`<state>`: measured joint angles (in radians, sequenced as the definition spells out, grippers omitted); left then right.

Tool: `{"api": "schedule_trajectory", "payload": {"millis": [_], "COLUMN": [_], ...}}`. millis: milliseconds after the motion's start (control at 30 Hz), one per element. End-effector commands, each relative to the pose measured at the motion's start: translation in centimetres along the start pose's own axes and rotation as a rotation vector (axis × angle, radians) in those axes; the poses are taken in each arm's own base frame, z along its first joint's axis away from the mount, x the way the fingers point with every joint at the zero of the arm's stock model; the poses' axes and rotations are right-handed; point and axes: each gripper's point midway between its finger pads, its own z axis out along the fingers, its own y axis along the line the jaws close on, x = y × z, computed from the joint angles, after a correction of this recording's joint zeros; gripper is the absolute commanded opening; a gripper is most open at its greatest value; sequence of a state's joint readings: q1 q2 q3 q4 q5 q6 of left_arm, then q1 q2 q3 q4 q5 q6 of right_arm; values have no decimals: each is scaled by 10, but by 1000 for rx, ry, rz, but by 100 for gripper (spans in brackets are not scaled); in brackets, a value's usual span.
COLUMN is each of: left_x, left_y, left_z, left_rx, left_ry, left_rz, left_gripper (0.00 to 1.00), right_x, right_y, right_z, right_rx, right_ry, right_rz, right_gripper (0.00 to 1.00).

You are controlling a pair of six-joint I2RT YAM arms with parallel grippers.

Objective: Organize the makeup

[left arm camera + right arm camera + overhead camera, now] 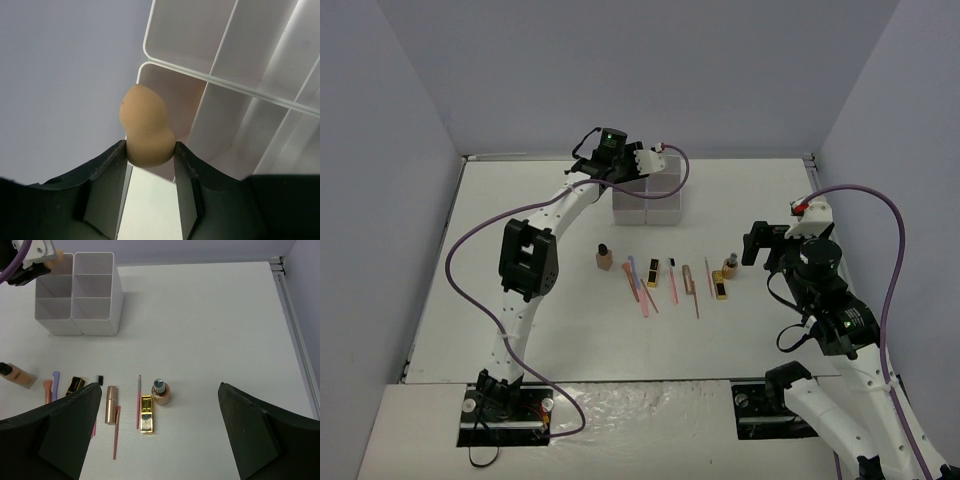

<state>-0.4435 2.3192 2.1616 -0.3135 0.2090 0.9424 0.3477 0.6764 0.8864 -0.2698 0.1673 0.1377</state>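
Note:
A peach egg-shaped sponge sits between the fingers of my left gripper, touching both. It hangs over a corner cell of the white compartment box. From above, the left gripper is at the box's far edge. The rest of the makeup lies in a row on the table: an upright tan bottle, thin sticks, a black-and-gold tube, an upright tan bottle and a gold tube. My right gripper hovers wide open above the row's right end.
The table's raised rim runs along the right side, with grey walls close on three sides. A rose-gold tube and a pink stick lie just left of the gold tube. The purple cable loops off the left arm.

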Motion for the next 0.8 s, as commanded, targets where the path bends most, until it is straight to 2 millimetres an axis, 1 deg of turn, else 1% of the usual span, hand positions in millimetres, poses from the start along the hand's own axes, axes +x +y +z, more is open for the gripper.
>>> {"api": "schedule_trajectory", "payload": {"millis": [0, 333, 500, 600, 767], "left_x": [-36, -42, -39, -38, -41], "left_y": [47, 40, 35, 37, 45], "left_z": [-28, -42, -43, -42, -40], "left_rx": [-114, -78, -62, -72, -103], "left_ry": [-100, -124, -111, -111, -119], "left_rz": [29, 48, 63, 59, 56], "left_gripper": [38, 37, 37, 42, 46], "right_x": [-13, -11, -10, -10, -12], "right_y": [7, 8, 9, 10, 10], "right_z": [4, 4, 5, 5, 4], "right_rx": [-24, -27, -31, -36, -40], "right_ry": [-41, -37, -30, -30, -34], "right_rz": [21, 23, 23, 23, 21], "right_gripper": [100, 100, 100, 100, 100]}}
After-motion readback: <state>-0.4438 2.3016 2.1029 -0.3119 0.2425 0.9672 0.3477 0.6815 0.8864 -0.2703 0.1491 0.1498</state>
